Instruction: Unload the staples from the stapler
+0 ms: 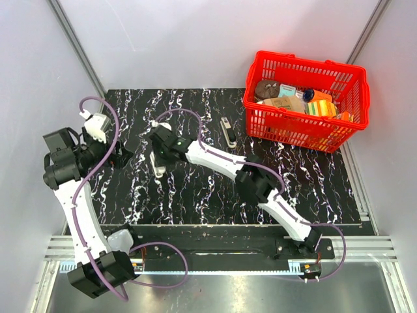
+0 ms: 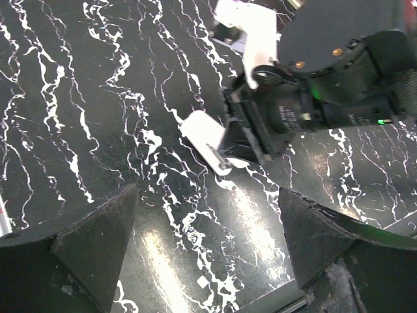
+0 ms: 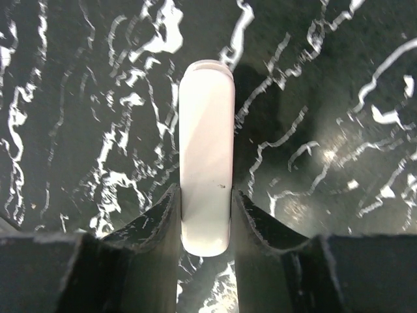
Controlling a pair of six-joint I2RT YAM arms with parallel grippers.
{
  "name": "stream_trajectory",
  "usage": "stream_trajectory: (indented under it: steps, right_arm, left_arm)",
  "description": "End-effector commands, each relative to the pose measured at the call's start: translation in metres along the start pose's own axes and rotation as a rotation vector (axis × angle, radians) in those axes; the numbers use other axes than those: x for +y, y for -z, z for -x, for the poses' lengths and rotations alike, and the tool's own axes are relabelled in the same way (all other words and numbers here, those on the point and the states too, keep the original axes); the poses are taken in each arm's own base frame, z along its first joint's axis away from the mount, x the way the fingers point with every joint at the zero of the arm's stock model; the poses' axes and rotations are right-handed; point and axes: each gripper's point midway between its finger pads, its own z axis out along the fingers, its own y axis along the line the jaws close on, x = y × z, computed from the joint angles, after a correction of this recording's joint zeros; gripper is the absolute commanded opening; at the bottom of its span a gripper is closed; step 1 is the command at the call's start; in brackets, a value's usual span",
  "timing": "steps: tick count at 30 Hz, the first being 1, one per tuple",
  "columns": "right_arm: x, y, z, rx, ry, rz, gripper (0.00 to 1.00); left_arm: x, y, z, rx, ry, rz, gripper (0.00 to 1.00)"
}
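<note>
A white stapler (image 3: pixel 206 130) lies on the black marbled table. My right gripper (image 3: pixel 205 203) is shut on its near end, one finger on each side. From above, the stapler (image 1: pixel 159 171) sticks out below the right gripper (image 1: pixel 158 158) at left centre. My left gripper (image 1: pixel 125 156) is open and empty just left of it. In the left wrist view the stapler (image 2: pixel 204 149) lies beyond the left gripper (image 2: pixel 208 225), with the right gripper's (image 2: pixel 251 134) black body over it. I cannot make out a strip of staples in any view.
A red basket (image 1: pixel 294 132) with several packaged items stands at the back right. A small elongated dark-and-silver object (image 1: pixel 228 132) lies on the table between the stapler and the basket. Grey walls close in both sides and the back.
</note>
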Motion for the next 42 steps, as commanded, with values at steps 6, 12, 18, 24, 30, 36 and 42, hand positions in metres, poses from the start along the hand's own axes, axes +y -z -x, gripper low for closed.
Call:
stream_trajectory:
  steps: [6, 12, 18, 24, 30, 36, 42]
  right_arm:
    - [0.024, -0.018, -0.002, 0.007, -0.019, -0.009, 0.00]
    - [0.038, -0.020, -0.008, 0.019, -0.017, 0.046, 0.15]
    - [0.051, -0.005, 0.000, 0.000, -0.013, 0.082, 0.50]
    - [0.053, 0.013, 0.012, -0.027, -0.016, 0.083, 0.61]
    - [0.047, 0.049, 0.035, -0.096, 0.027, 0.054, 0.61]
    - [-0.001, 0.070, 0.055, -0.129, 0.039, -0.052, 0.61]
    - [-0.100, 0.067, 0.064, -0.154, -0.012, -0.236, 0.52]
  left_arm:
    - [-0.009, -0.002, -0.004, -0.021, 0.013, -0.042, 0.95]
    - [-0.014, -0.006, -0.009, -0.034, 0.039, -0.076, 0.96]
    - [-0.014, -0.009, -0.010, -0.030, 0.037, -0.097, 0.99]
    - [-0.014, -0.007, -0.008, -0.050, 0.004, -0.089, 0.99]
    - [-0.015, -0.007, -0.009, -0.047, -0.007, -0.087, 0.99]
    - [-0.016, -0.005, -0.007, -0.055, -0.023, -0.088, 0.99]
    - [-0.018, -0.005, -0.007, -0.056, -0.026, -0.096, 0.99]
